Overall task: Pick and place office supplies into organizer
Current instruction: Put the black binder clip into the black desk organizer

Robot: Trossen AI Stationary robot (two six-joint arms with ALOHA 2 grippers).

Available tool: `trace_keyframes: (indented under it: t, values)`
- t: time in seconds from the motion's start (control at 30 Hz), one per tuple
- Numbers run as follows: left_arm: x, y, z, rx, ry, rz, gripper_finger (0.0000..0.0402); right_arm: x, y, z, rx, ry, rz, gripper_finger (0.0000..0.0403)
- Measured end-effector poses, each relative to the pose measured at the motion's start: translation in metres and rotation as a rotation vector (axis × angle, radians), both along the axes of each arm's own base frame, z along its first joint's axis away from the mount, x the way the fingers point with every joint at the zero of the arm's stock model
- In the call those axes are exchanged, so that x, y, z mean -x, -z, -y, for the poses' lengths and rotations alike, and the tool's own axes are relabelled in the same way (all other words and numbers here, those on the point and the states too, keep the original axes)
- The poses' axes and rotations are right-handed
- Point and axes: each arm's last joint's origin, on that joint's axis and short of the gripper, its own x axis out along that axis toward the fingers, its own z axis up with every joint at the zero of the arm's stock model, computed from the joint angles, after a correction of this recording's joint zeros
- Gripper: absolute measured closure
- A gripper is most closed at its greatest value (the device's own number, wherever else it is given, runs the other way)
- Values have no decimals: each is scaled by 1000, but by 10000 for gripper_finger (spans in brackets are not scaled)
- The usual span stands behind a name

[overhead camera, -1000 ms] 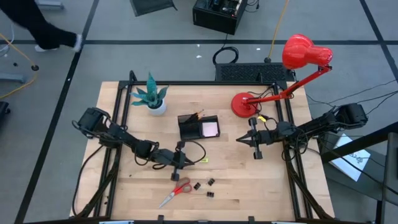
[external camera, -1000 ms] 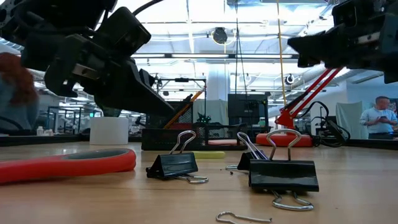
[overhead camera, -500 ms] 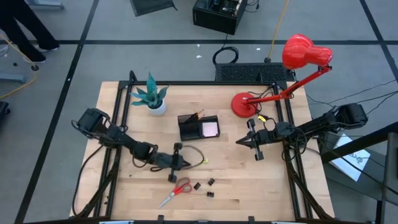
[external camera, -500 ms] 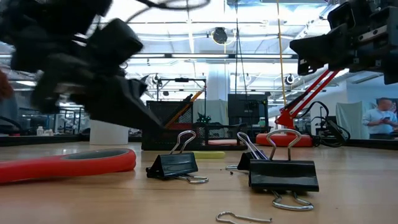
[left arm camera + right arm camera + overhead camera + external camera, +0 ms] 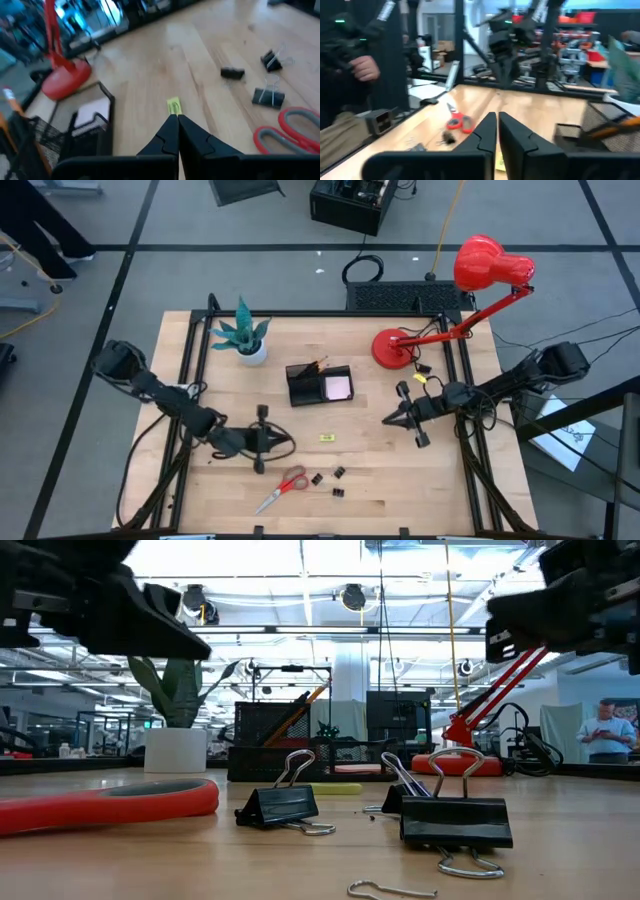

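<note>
High view: yellow piece (image 5: 326,438) beside left gripper (image 5: 283,444).

You were working in a robotics lab or workshop: a pale wooden table (image 5: 400,470) framed by black metal rails (image 5: 195,345) stood on a grey floor marked with dark lines (image 5: 130,255). Beyond the table ran bright ceiling strip lights (image 5: 300,560), equipment racks (image 5: 395,720), and a person (image 5: 605,735) stood far off.

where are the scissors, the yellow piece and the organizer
scissors (image 5: 283,487): high view, on the red handles.
yellow piece (image 5: 326,438): high view, on its middle, lying on the bare table.
organizer (image 5: 303,388): high view, on its black wall beside the pink pad.
</note>
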Motion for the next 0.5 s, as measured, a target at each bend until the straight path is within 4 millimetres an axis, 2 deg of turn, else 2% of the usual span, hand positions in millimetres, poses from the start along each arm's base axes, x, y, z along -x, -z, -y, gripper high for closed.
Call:
trace_keyframes:
  t: [0.17,0.37,0.5]
  values:
    - [15,11,-8,11,34,106,400,-1,4,-14,35,-16,-78,332]
    - [19,12,-18,49,14,176,389,-15,-10,-34,53,59,-145,242]
    - [16,12,-22,78,4,175,393,-19,-17,-41,69,40,-124,201]
